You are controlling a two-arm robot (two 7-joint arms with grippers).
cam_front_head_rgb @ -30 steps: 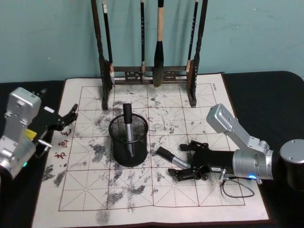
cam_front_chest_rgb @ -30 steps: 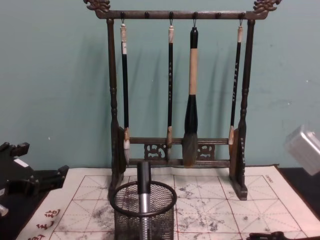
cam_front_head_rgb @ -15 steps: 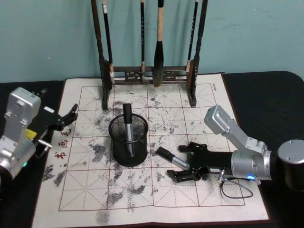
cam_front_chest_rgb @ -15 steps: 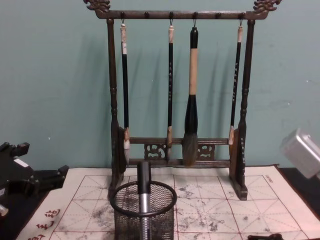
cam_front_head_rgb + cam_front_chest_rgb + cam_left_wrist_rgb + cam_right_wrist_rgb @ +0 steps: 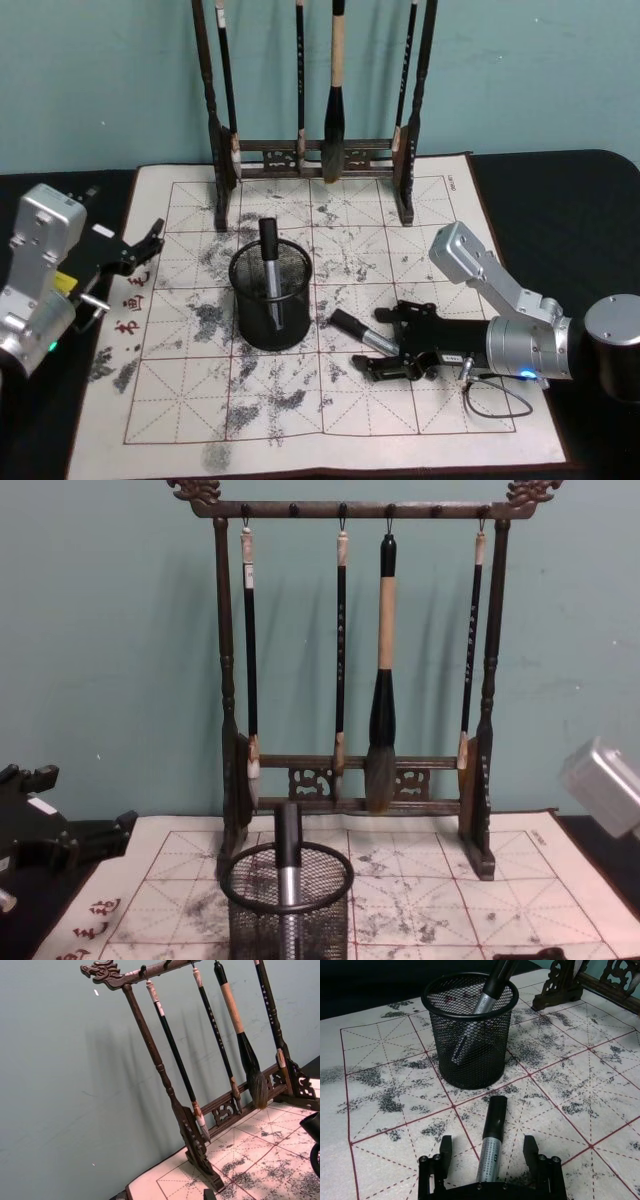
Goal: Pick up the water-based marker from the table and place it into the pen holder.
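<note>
One marker between right gripper jaws, second marker in pen holder

Even light, faint shadows on wall

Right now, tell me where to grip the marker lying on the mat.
Take the marker by its silver barrel, coming low from the tail end: it lies flat, cap toward the holder, and the open right gripper straddles the barrel there.

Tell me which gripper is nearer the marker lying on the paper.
Right. The right gripper straddles the marker, jaws open either side; the left gripper hangs beyond the pen holder, at the paper's left edge.
</note>
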